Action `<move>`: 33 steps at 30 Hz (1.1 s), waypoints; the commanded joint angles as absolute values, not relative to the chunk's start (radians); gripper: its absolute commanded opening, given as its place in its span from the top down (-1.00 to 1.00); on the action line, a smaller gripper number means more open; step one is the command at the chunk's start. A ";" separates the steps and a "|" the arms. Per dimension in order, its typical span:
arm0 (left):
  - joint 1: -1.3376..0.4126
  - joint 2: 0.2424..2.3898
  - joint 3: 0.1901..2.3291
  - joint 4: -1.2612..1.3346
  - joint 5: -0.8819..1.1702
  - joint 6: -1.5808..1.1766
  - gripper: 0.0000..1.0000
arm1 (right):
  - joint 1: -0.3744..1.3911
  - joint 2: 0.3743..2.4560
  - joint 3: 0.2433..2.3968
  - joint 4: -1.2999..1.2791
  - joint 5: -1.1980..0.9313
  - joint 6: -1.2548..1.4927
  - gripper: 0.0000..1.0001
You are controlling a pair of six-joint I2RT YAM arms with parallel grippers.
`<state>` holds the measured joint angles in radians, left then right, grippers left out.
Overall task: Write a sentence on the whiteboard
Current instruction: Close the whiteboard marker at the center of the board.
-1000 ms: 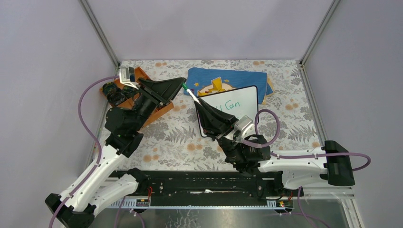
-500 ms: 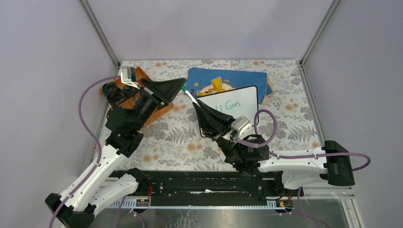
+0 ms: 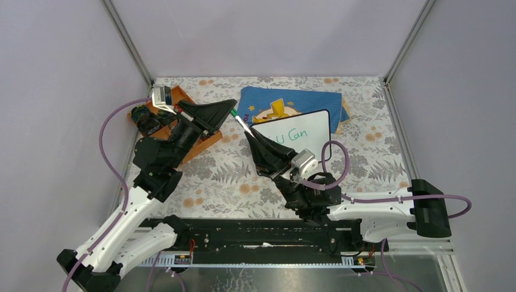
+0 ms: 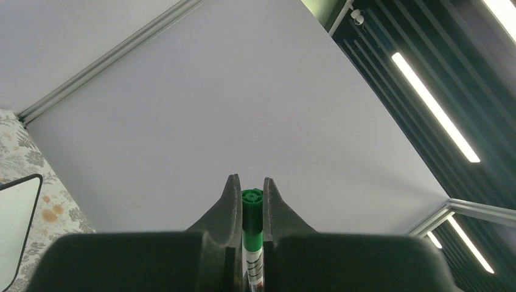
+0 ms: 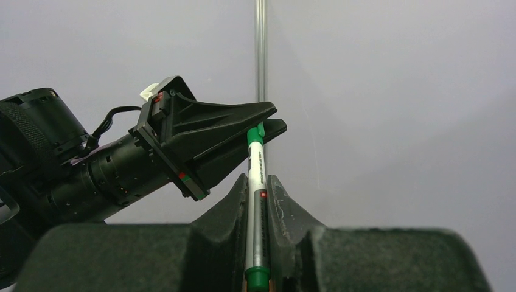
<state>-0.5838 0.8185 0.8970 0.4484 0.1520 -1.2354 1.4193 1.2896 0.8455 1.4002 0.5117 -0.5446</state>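
The whiteboard (image 3: 307, 146) lies at mid-table with a thin black frame; its corner shows in the left wrist view (image 4: 15, 225). Green handwriting reading "u Can" (image 3: 293, 135) shows on it, with its start hidden behind my right gripper. Only one line shows. A white marker (image 3: 242, 124) with green ends is held in the air between both grippers. My right gripper (image 3: 251, 135) is shut on the marker's barrel (image 5: 255, 170). My left gripper (image 3: 234, 109) is shut on the marker's green cap (image 4: 252, 207), left of the board.
A blue cloth with a yellow cartoon figure (image 3: 277, 102) lies under the board's far edge. An orange tray (image 3: 204, 141) sits at the back left under my left arm. A floral cloth (image 3: 365, 134) covers the table. Grey walls with metal posts (image 3: 128, 42) enclose it.
My right gripper has moved a little to the left with the marker. The marker's green end now sits between my left gripper's fingers. The left arm has barely moved.
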 commanded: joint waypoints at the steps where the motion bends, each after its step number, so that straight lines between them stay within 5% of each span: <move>1: -0.592 0.811 0.891 0.448 0.188 -1.230 1.00 | 1.414 1.307 0.898 1.477 0.549 -0.586 1.00; 33: -0.825 0.862 0.835 0.482 0.140 -1.203 1.00 | 1.410 1.371 0.957 1.505 0.562 -0.630 1.00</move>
